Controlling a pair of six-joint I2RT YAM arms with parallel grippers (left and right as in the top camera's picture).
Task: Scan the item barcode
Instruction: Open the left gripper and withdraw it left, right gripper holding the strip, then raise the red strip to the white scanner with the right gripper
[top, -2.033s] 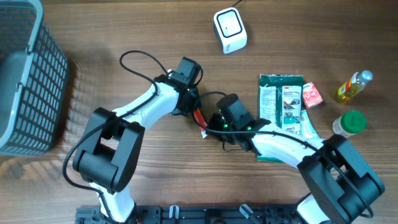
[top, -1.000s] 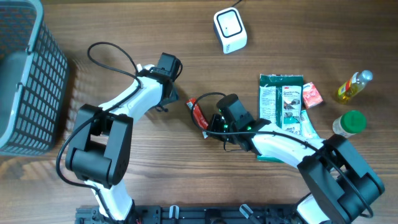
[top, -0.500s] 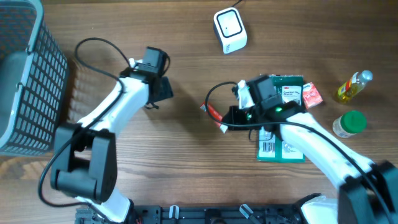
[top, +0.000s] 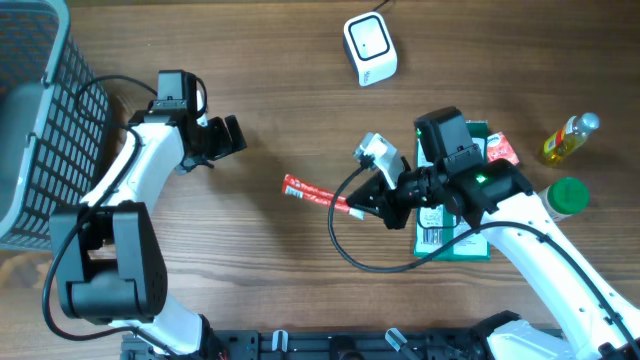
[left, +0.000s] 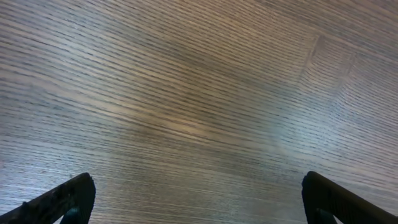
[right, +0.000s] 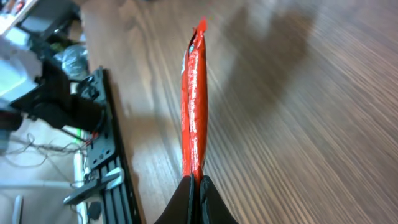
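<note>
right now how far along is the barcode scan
Done: the packet is grasped, with the right gripper shut on one end. In hand: it is held out over the table, well short of the scanner. Left: bring its barcode to the scanner; that barcode shows clearly in no view. The left gripper is open and empty.

Wood-grain table (top: 300, 70). Grey mesh basket (top: 40, 120) at the far left edge, left of the left gripper (top: 232, 135) and well apart from it. Green flat pack (top: 462, 140) lies behind the right gripper (top: 362, 205), partly under that wrist, with a white barcode label facing up. Small red-and-white packet (top: 500, 152) touches the pack's right edge. Further right of the right gripper are a yellow bottle (top: 568, 138) and a green-lidded jar (top: 566, 196), near each other. Black rail (top: 300, 345) runs along the near table edge.
</note>
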